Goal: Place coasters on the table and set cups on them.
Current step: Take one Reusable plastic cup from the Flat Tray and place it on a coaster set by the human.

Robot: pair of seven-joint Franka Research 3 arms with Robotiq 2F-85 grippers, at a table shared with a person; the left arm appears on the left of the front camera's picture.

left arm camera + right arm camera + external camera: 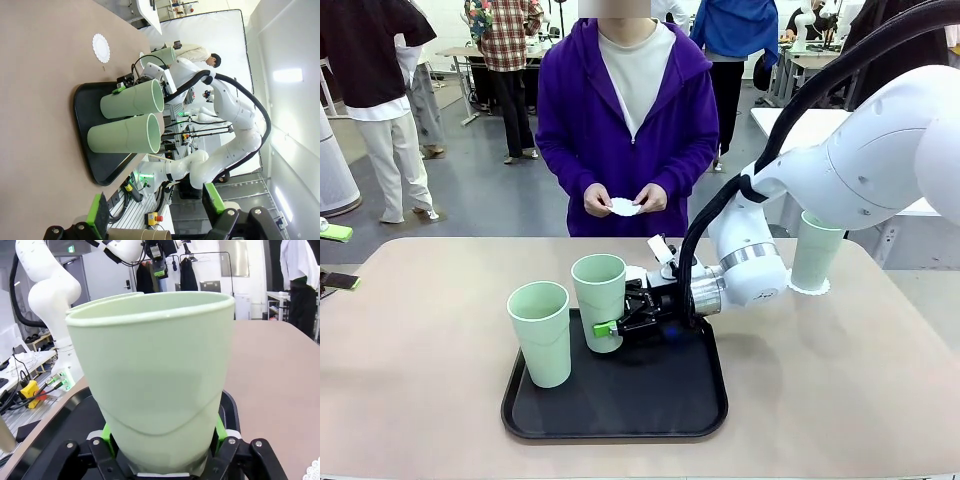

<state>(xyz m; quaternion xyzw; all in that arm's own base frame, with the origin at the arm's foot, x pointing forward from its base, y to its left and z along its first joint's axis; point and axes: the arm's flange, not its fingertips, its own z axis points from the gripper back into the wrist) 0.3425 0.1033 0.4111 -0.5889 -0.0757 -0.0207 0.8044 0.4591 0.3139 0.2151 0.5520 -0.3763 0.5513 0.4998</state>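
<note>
At the left of the black tray (620, 420) on the desk (420, 330), one cup (540, 333) stands free. Just beside it, the right end effector (607, 328) grasps a second cup (599, 295) low down. Farther right, a third cup (815, 250) stands on a coaster (825, 289) on the desk, and the left end effector (154, 197) is released, holding nothing.

Right arm reaches low across the middle, end effector (611, 328) clamped on a cup (598, 288); left end effector (156, 209) spread wide.
</note>
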